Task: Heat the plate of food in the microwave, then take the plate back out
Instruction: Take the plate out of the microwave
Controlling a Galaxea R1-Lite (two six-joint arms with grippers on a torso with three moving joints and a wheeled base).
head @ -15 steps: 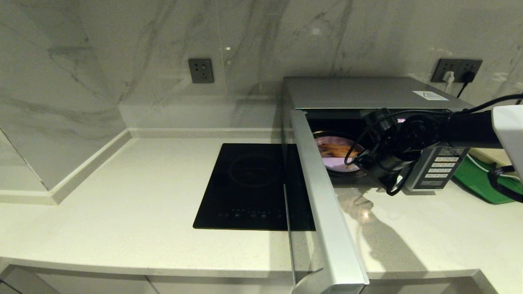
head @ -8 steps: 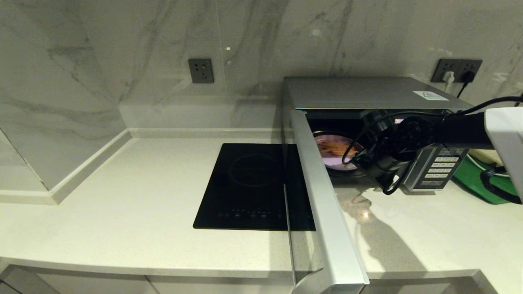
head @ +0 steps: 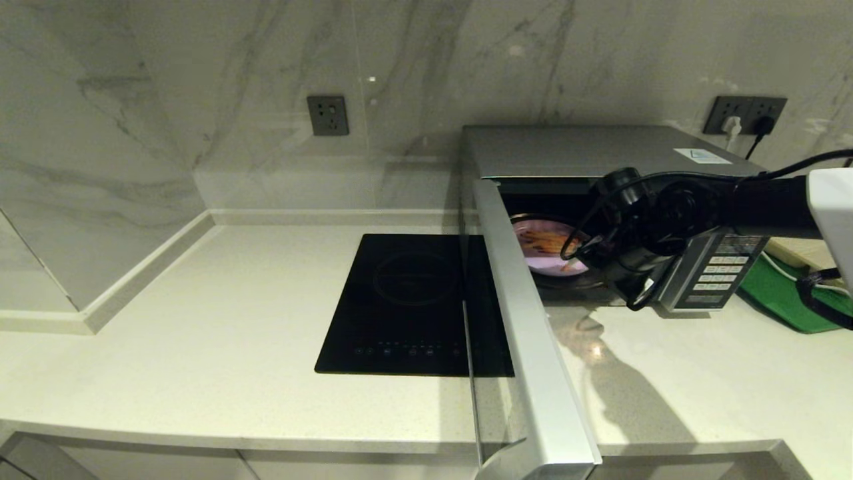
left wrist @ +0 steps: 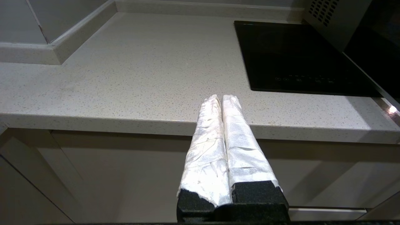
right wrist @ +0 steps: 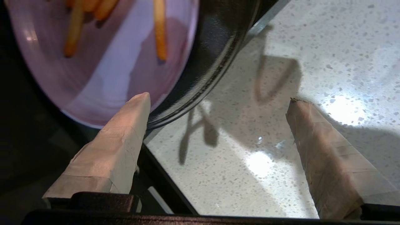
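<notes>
The microwave [head: 586,150] stands at the back right with its door [head: 526,320] swung wide open towards me. Inside, the pale lilac plate of food [head: 543,250] lies flat on the dark glass turntable [right wrist: 212,53], with thin fries [right wrist: 160,31] on it. My right gripper [right wrist: 217,98] is open at the mouth of the cavity. One taped finger [right wrist: 125,134] overlaps the plate's near rim; the other [right wrist: 325,156] hangs over the counter. Nothing is between them. My left gripper [left wrist: 221,98] is shut and empty, parked low before the counter's front edge.
A flat black cooktop [head: 413,300] is set in the counter left of the open door. The keypad panel [head: 720,270] is partly behind my right arm [head: 766,207]. A green board [head: 786,293] lies at the far right. Speckled counter [head: 666,387] lies before the microwave.
My right wrist has risen slightly and shifted a little right and towards the microwave. The plate, the door and the left arm have not moved.
</notes>
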